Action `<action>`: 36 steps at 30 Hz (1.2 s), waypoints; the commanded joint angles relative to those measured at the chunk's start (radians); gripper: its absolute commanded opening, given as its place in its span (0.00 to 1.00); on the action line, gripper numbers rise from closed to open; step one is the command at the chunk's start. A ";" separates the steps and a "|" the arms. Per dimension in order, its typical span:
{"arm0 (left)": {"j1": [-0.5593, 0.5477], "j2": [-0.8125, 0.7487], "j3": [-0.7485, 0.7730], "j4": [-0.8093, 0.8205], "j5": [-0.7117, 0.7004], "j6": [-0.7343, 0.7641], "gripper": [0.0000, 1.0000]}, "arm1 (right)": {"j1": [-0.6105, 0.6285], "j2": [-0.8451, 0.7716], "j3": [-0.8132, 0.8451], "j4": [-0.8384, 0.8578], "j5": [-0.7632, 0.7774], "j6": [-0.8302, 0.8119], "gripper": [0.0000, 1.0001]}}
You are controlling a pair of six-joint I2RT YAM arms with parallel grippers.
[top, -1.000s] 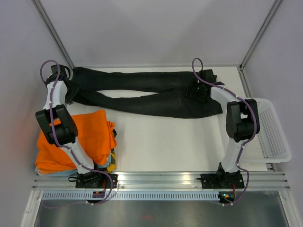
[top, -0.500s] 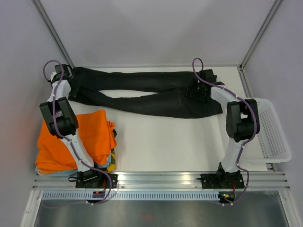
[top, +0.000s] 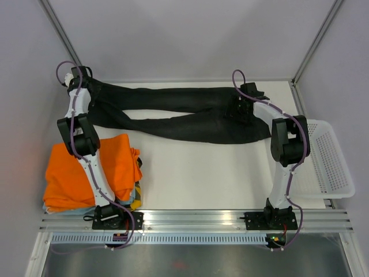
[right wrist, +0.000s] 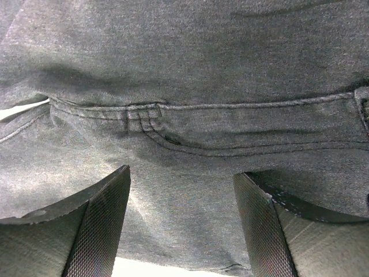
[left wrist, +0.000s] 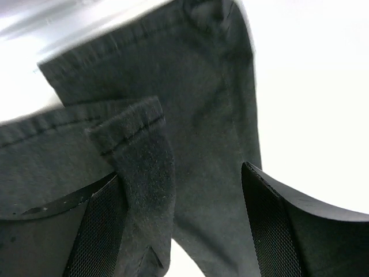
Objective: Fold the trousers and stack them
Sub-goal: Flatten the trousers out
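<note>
At the bottom of the top view the two arm bases sit on a metal rail (top: 196, 218) along the near edge of the white table (top: 202, 173). Just beyond it, at the lower left, a folded orange garment (top: 86, 173) lies on a small pile with yellow and pale blue edges showing under it. At the right edge a white perforated basket (top: 337, 167) stands half off the table. Across the upper part of the frame the trousers (top: 173, 118) lie spread flat, with the waist at the right, the two legs running left and overlapping near their ends, and the hems at the upper left corner of the table. The right gripper (top: 239, 108) is down at the waist. Its wrist view is filled with dark cloth, a seam and a belt loop, and its fingers (right wrist: 98, 231) stand wide apart with nothing pinched between them. The left gripper (top: 83, 81) is at the leg ends in the upper left. In its wrist view the fingers (left wrist: 271, 231) are also spread wide, one hem is folded up against the inner face of the left-hand finger, and the cloth lies loose in the gap and is not clamped.
</note>
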 commanded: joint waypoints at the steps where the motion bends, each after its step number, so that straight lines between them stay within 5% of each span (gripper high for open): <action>1: -0.021 0.047 0.048 -0.069 -0.001 0.000 0.80 | 0.003 0.016 0.072 -0.018 0.027 0.001 0.78; 5: -0.024 0.018 0.051 -0.156 -0.033 0.018 0.81 | -0.001 0.010 0.105 -0.086 0.090 0.003 0.79; 14: -0.034 -0.326 -0.150 -0.288 -0.156 0.145 0.91 | -0.079 -0.159 0.102 -0.204 0.106 0.033 0.83; 21: -0.032 -0.462 -0.268 -0.473 -0.190 0.026 0.93 | -0.140 -0.221 -0.025 -0.342 0.181 0.145 0.84; 36: -0.020 -0.476 -0.532 -0.358 -0.075 -0.057 0.90 | -0.139 -0.405 -0.429 -0.137 0.192 0.306 0.73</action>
